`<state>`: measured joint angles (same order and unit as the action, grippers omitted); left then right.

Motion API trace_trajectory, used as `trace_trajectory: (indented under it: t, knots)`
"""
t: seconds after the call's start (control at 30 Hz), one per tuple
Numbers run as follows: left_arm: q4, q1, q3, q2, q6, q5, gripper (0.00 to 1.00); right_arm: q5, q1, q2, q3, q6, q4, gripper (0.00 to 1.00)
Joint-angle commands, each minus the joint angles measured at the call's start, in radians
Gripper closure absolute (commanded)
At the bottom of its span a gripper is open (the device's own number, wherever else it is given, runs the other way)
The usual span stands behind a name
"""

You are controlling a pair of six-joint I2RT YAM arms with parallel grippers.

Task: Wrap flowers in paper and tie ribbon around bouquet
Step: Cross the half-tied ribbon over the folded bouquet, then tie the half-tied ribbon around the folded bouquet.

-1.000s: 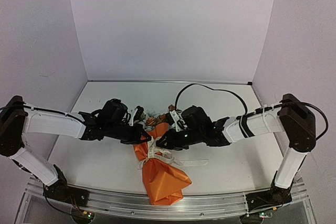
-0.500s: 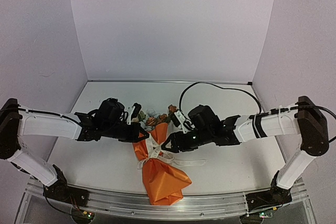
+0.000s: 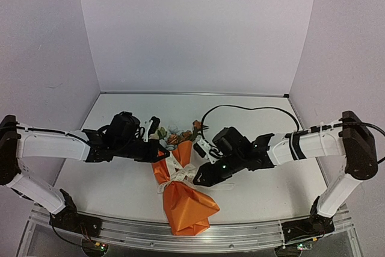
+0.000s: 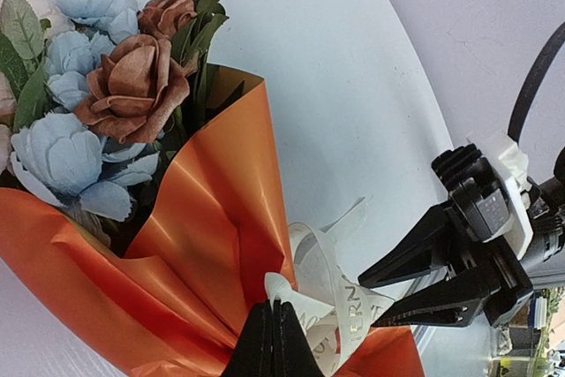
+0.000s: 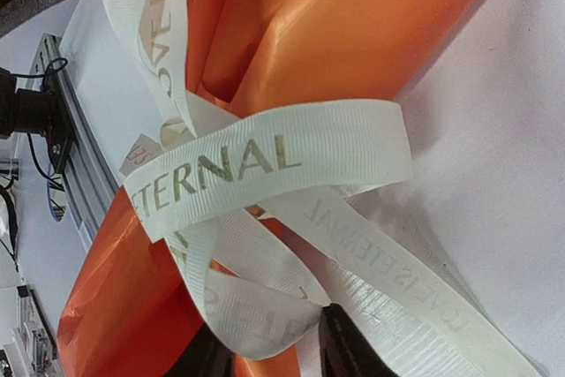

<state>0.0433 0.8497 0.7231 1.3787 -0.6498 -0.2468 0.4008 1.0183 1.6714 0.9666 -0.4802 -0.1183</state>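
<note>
left fingers [image 4: 261, 350] pinched on the ribbon [image 5: 265, 161], right fingers [image 5: 346, 349] parted round a loop, so imo one sloppy tug could slide it off the bouquet [image 3: 183, 200]

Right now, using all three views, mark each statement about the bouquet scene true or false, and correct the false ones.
1. The paper shows its orange face outward. True.
2. The ribbon is plain. False: it carries printed lettering, including ETERNAL.
3. The left gripper is wide open. False: its jaws are shut, pinching the ribbon.
4. The flowers sit at the end away from the arms' bases. True.
5. The right gripper has its fingers apart. True.
</note>
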Motion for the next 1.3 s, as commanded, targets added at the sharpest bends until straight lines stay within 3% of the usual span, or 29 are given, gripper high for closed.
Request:
trace_trajectory:
  t: [0.0, 0.07, 0.4, 0.6, 1.0, 1.27]
  knots:
    - [-0.011, -0.004, -0.018, -0.056, 0.013, 0.055, 1.00, -0.055, 0.008, -0.009, 0.065, 0.011, -0.045, 0.93]
    - [-0.025, -0.006, -0.029, -0.077, 0.004, 0.078, 1.00, -0.089, 0.008, -0.010, 0.065, 0.006, -0.061, 1.00]
    - [-0.149, -0.018, -0.135, -0.207, -0.095, 0.165, 1.00, -0.266, 0.017, -0.060, 0.012, -0.031, -0.166, 1.00]
    - [-0.116, -0.021, -0.249, -0.251, -0.198, 0.164, 1.00, -0.258, 0.021, -0.054, -0.013, -0.060, -0.173, 1.00]
    - [0.211, -0.035, -0.158, 0.066, -0.073, 0.092, 1.00, -0.283, 0.074, 0.000, 0.013, -0.135, -0.143, 1.00]
    - [0.288, -0.169, 0.032, 0.287, 0.019, -0.081, 1.00, -0.317, 0.080, 0.062, 0.077, -0.179, -0.133, 1.00]
